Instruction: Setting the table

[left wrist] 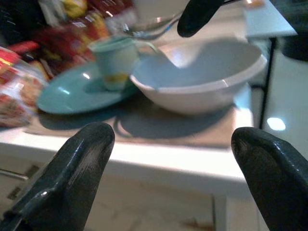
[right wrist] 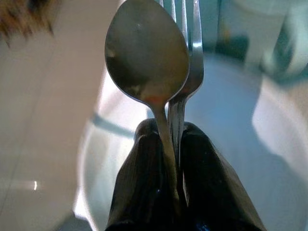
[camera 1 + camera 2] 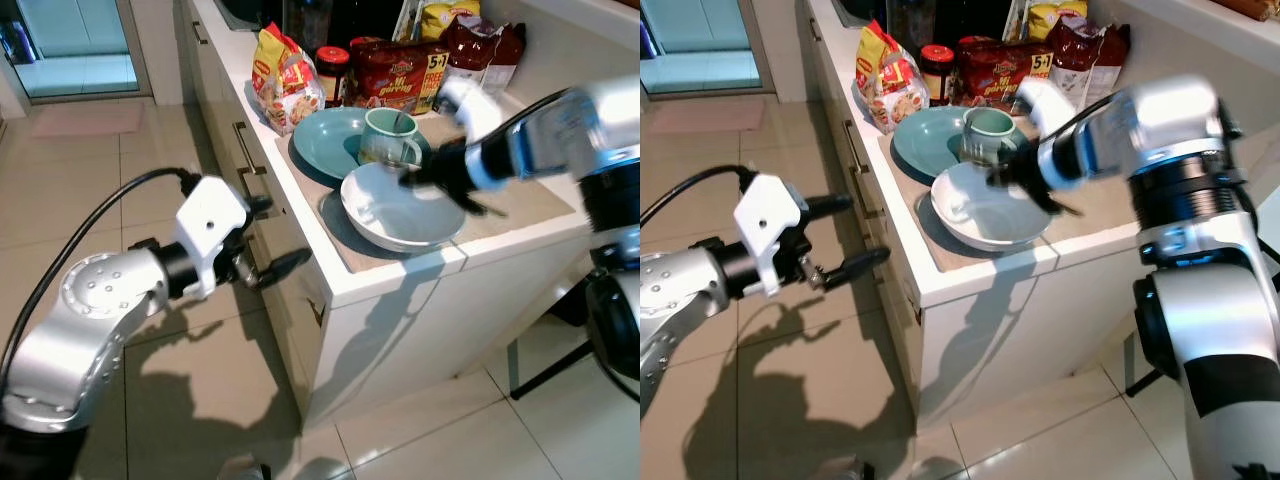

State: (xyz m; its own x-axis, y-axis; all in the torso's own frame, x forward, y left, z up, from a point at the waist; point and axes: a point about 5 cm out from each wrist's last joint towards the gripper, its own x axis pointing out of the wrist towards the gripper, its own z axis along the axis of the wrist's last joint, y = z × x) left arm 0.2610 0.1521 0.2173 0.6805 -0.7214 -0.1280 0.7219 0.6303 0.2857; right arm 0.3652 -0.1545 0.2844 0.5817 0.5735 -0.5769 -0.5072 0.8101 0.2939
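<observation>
while over bowl (image 3: 400, 215), spoon (image 2: 147, 57) in right end effector (image 2: 175, 144)

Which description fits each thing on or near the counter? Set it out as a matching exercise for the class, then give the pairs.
Things:
1. mug
2. white bowl
3. spoon and fork
4. left gripper

Descriptions:
A. open, out in front of the counter
B. clamped in the right gripper
C. standing on the teal plate
D. at the counter's front edge, overlapping the plate

Pairs: 1-C, 2-D, 3-B, 4-A
</observation>
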